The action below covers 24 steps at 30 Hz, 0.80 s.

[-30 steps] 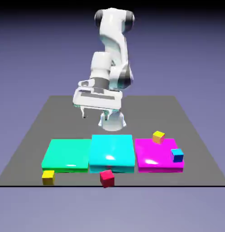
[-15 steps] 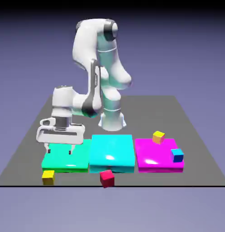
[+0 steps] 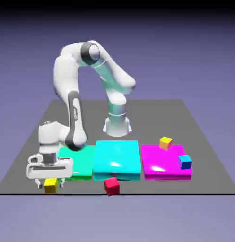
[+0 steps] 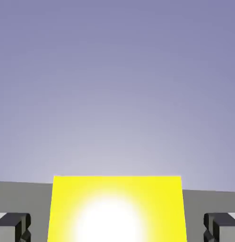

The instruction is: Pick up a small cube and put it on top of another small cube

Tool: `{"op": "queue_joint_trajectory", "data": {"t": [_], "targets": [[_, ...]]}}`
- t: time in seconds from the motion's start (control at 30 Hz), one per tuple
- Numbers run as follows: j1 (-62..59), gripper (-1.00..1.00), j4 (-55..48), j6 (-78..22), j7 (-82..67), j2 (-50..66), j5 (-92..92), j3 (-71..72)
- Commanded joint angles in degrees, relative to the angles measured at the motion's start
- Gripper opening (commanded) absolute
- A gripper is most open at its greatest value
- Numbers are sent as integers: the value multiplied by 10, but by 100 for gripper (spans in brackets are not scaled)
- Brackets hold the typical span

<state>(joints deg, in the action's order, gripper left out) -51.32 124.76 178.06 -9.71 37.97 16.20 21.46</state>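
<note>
early in the task: claw (image 3: 49, 182) down at the near left corner of the bench (image 3: 195, 123), straddling the small yellow cube (image 3: 50, 185), which sits on the grey surface just in front of the green tile (image 3: 80, 160). in the hand view the yellow cube (image 4: 117, 210) fills the space between the two grey fingertips (image 4: 13, 226), with a thin strip of grey showing on either side, so fingers close beside the cube but cannot tell whether actually pinching it. no lift visible; cube apparently resting on the bench. left to do, by judgement: secure the grip, raise, carry right to the red cube (image 3: 111, 185) and set down on top of it. red cube alone and bare on top, at the near edge in front of the cyan tile (image 3: 117, 158).

dark grey bench, flat and matte, carrying three glossy square tiles in a row: green, cyan, magenta (image 3: 161, 163). on the magenta tile, a yellow-topped cube with orange sides (image 3: 165, 142) at its far edge and a blue cube (image 3: 185, 161) at its right edge. plain blue-violet backdrop, darker toward the top.
</note>
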Motion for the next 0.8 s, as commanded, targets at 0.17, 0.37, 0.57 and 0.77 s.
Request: {"op": "queue_joint_trajectory", "data": {"t": [0.17,0.37,0.57,0.77], "targets": [[-6,-100,63,-59,-36,-113,36,29],[112,-100,110,-119,-185,-191,134,39],[208,-100,148,-169,-307,-255,214,46],[226,-100,110,-77,-332,-131,220,51]]}}
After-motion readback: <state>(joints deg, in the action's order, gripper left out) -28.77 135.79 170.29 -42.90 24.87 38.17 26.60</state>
